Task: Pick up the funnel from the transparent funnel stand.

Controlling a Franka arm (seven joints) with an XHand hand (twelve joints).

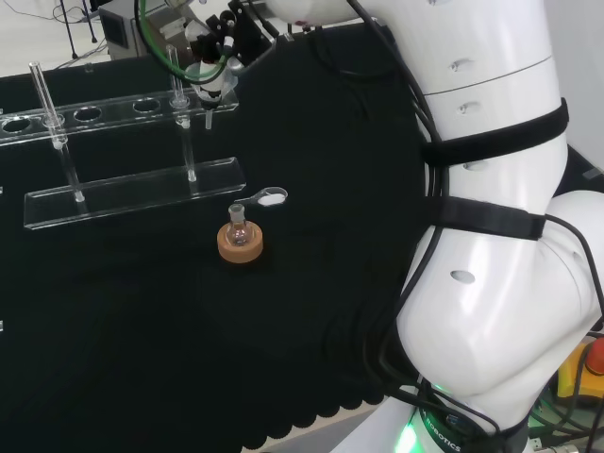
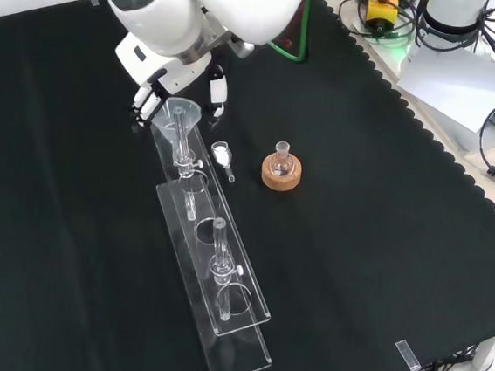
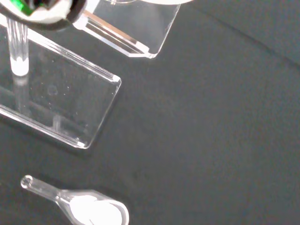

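Note:
The clear funnel point(image 2: 178, 111) sits upright in the end hole of the transparent funnel stand point(image 2: 212, 279), at the stand's far end in the front view. My hand point(image 2: 156, 89) hangs right over it, open. One finger point(image 2: 141, 103) points down on the funnel's left and the thumb point(image 2: 217, 92) on its right, each a short gap from the rim. In the head view my hand point(image 1: 213, 58) is above the right end of the stand's top shelf point(image 1: 94, 118). The wrist view looks down past the stand's base plate point(image 3: 70, 108) to the cloth.
A small flask point(image 1: 239, 229) stands on a cork ring point(image 1: 240, 247) in front of the stand in the head view. A clear spoon with white powder point(image 1: 269, 198) lies between flask and stand, and also appears as spoon point(image 3: 89, 208). The arm's white links fill the head view's right.

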